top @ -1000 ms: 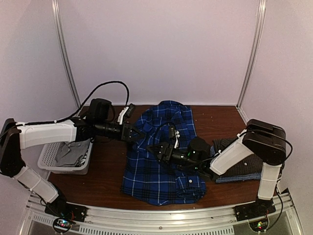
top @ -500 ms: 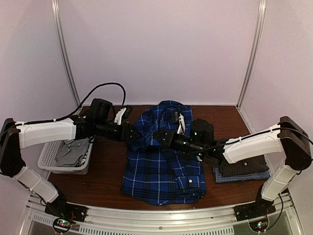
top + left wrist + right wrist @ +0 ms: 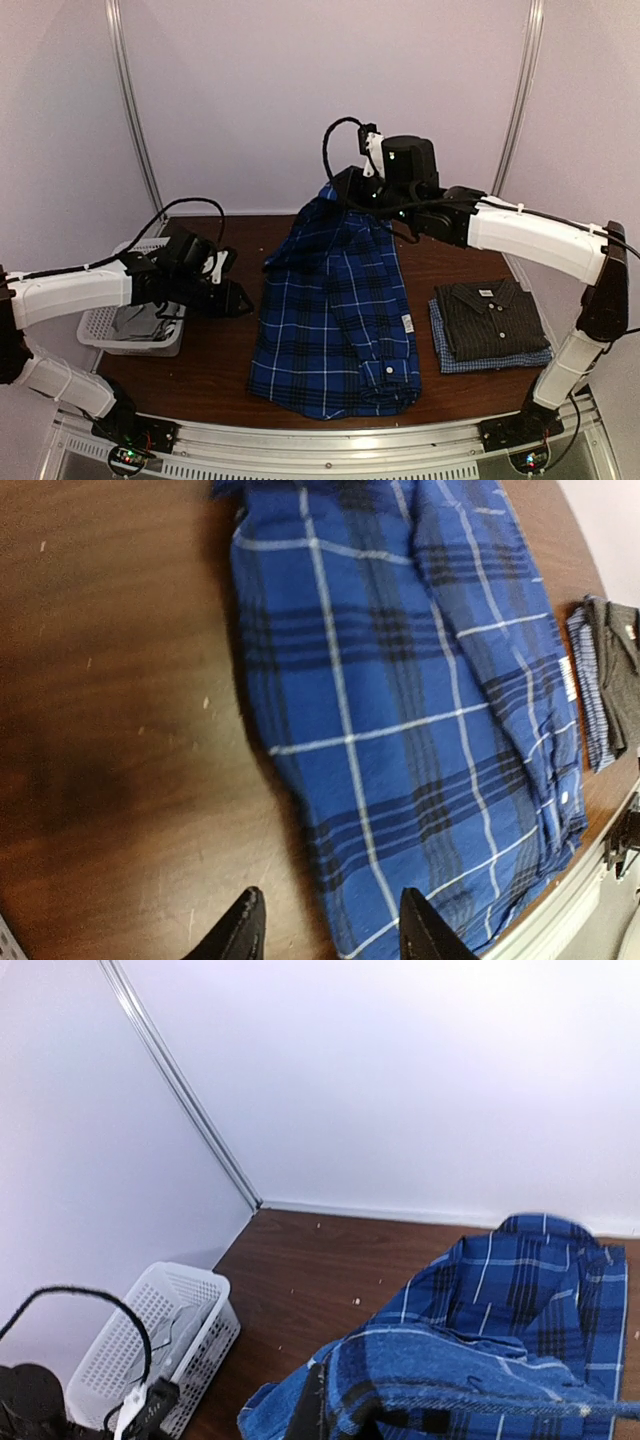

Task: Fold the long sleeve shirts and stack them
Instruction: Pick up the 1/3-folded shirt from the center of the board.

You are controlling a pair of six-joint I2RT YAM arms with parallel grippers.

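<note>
Now showing a royal-blue plaid shirt (image 3: 335,320) in mid-fold, lying lengthwise down the middle of a dark wooden desk (image 3: 215,360), with its near hem reaching close to the front edge. Being lifted at its far end, sloping up off the wood to the right fingers (image 3: 345,192), pressed together and pinching that raised top edge high near the back wall. Already looking narrowed, with a cuffed sleeve lying along the right side and a button showing near the front corner.

Hovering low over bare wood just left of the shirt: the left fingers (image 3: 240,298), spread apart and gripping nothing, with the shirt's left edge just ahead in the left wrist view.

Judging the task as well past halfway. Sitting to the right of the plaid shirt, a neat stack of two folded shirts: a dark grey checked shirt (image 3: 490,318) resting on a pale blue fine-checked shirt (image 3: 480,362), with only the near and left edges of the lower one peeking out. Probably remaining: bringing the lifted end over to finish the fold, then placing the plaid shirt on that stack.

Standing at the far left, a white mesh basket (image 3: 100,325) holding something grey, too unclear to name. Seemingly blocking nothing between plaid shirt and stack, apart from the right arm itself reaching across above that side.
</note>
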